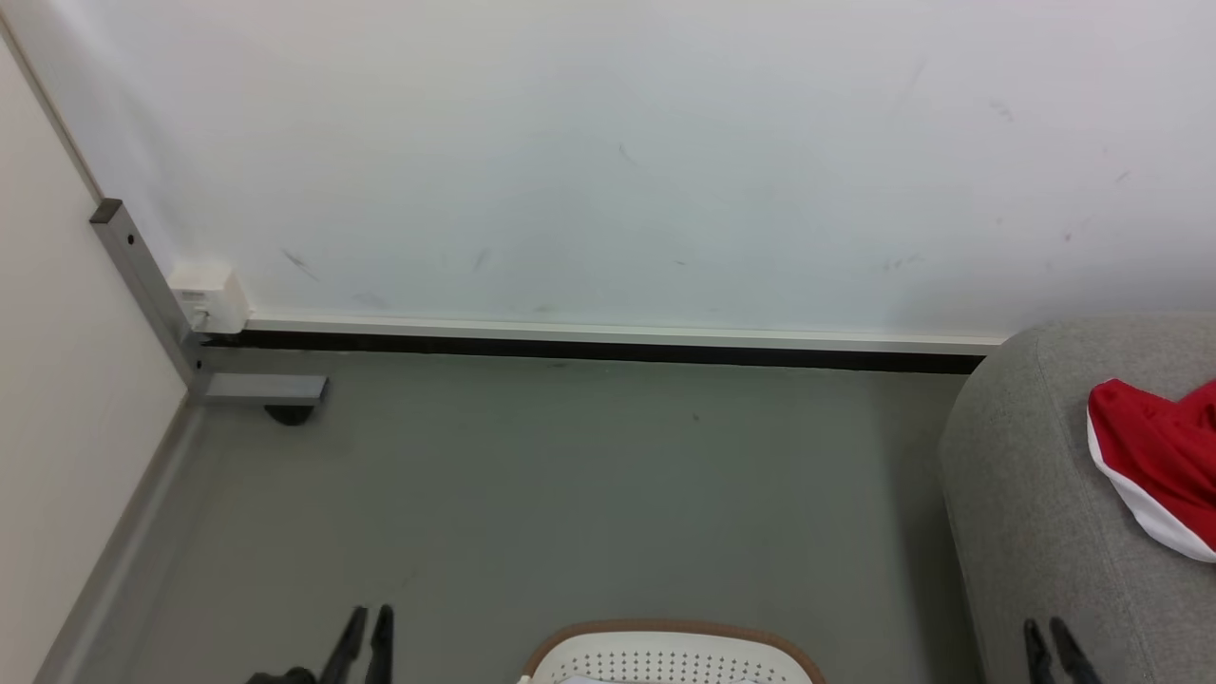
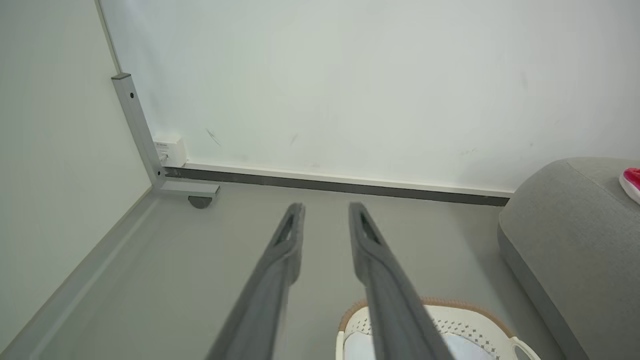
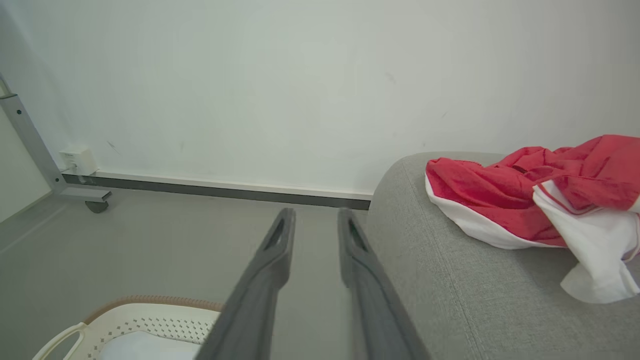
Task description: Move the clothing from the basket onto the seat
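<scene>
The red clothing (image 3: 515, 192) with white trim lies crumpled on the grey seat (image 3: 450, 280), and also shows at the right edge of the head view as clothing (image 1: 1164, 456) on the seat (image 1: 1035, 484). The cream basket (image 1: 665, 651) with its brown rim stands on the floor left of the seat, at the bottom of the head view. My left gripper (image 1: 370, 617) hovers left of the basket, open and holding nothing. My right gripper (image 1: 1047, 632) is over the seat's front left corner, open and holding nothing. Its wrist view shows the fingers (image 3: 280, 240) apart, pointing at the wall.
A pale white-blue cloth (image 3: 145, 345) lies inside the basket (image 3: 150, 312). A white wall with a dark skirting strip (image 1: 608, 350) runs across the back. A grey metal frame on a castor (image 1: 285, 413) and a white box (image 1: 209, 296) sit in the left corner.
</scene>
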Motion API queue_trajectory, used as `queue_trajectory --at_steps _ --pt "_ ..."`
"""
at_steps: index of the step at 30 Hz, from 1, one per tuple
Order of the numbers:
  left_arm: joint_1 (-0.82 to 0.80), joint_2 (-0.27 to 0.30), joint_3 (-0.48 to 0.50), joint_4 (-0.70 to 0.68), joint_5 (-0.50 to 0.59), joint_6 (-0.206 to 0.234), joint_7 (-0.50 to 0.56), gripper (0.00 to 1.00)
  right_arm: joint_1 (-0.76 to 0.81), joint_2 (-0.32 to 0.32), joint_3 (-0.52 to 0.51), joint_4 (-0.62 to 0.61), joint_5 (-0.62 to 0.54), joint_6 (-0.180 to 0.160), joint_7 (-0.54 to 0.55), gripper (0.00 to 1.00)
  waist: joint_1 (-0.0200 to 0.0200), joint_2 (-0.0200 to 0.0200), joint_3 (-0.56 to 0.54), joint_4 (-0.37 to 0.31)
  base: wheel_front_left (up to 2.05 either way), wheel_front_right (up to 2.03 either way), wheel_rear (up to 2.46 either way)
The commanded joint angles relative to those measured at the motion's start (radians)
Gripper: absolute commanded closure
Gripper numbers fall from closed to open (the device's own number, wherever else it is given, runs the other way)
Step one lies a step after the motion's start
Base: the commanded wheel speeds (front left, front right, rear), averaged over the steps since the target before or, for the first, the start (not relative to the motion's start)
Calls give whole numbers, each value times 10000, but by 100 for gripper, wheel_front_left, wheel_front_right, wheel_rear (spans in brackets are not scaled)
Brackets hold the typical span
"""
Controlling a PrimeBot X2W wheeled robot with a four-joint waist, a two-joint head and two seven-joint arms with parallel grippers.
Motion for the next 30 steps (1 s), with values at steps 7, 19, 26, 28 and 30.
queue_trajectory --at_steps 7,19,26,28,30 --pt "-152 -60 252 107 -1108 -126 365 100 -234 12 -144 124 1171 -1 401 100 0 0 22 -8 0 0 0" --pt "-328 -139 562 -22 -3277 -369 891 100 -442 -7 -114 -80 3501 -3 891 100 0 0 70 -26 0 0 0" --pt "-433 -179 741 -68 -4403 -494 1178 100 -577 -17 -137 -143 4704 -5 1175 100 0 0 98 -36 0 0 0" --pt "-466 -190 788 -80 -4705 -532 1257 100 -623 -20 -144 -159 5029 -5 1254 100 0 0 106 -39 0 0 0" --pt "-499 -201 836 -92 -5008 -565 1338 100 -663 -23 -152 -172 5347 -5 1338 100 0 0 114 -42 0 0 0"
